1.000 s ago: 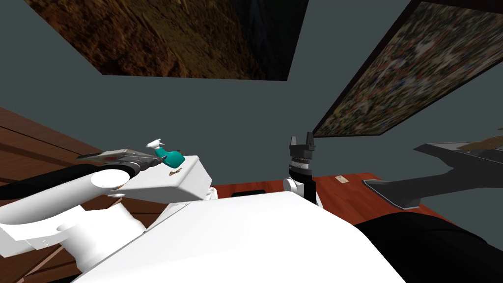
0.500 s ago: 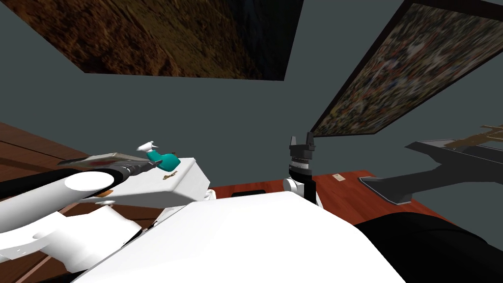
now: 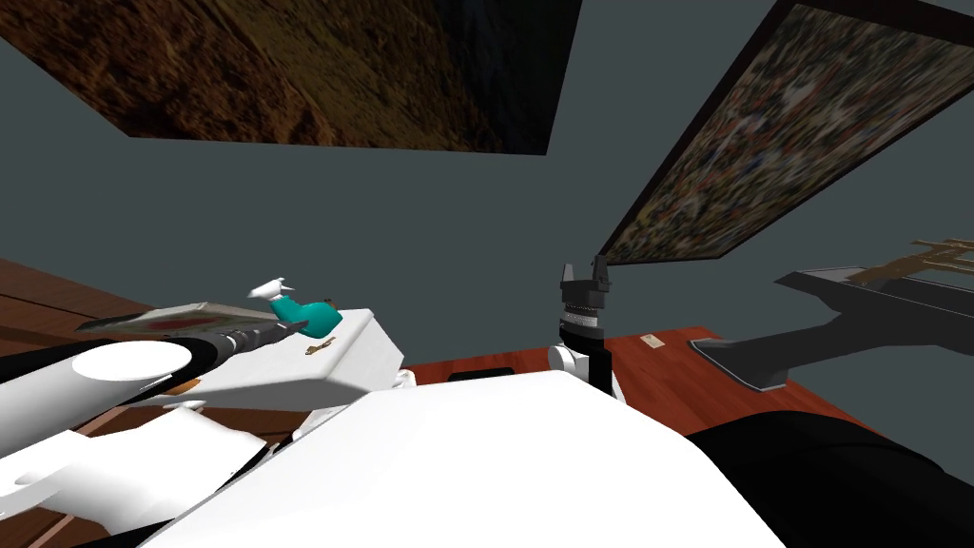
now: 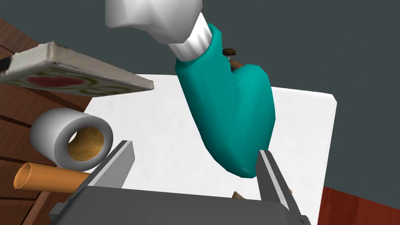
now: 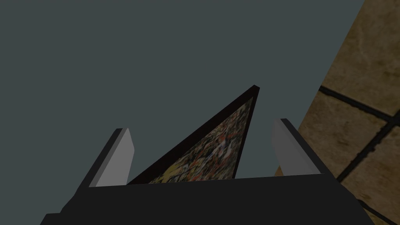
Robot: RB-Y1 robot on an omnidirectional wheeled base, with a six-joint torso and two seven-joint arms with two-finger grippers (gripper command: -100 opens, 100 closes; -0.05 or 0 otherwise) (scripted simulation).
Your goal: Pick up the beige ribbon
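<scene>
Your left gripper (image 4: 195, 146) is spread open over the white box (image 4: 156, 129). The teal spray bottle (image 4: 230, 117) sits close ahead, its base just beside one finger, and a white roll (image 4: 72, 140) lies near the other. In the lower left of the head view, the small tan squiggle on that box, just beside the bottle, is probably the beige ribbon (image 3: 319, 348). Your right gripper (image 3: 583, 273) stands upright at centre frame, fingers apart.

Head camera moves with my own turn: the brown wall picture (image 3: 314, 67), the white desk (image 3: 361, 347) and the teal spray bottle (image 3: 302, 312) all slide left in the head view. The left forearm (image 3: 143, 366) swings lower and further left. The left hand (image 3: 297, 327) still sits about level beside the bottle's base.
</scene>
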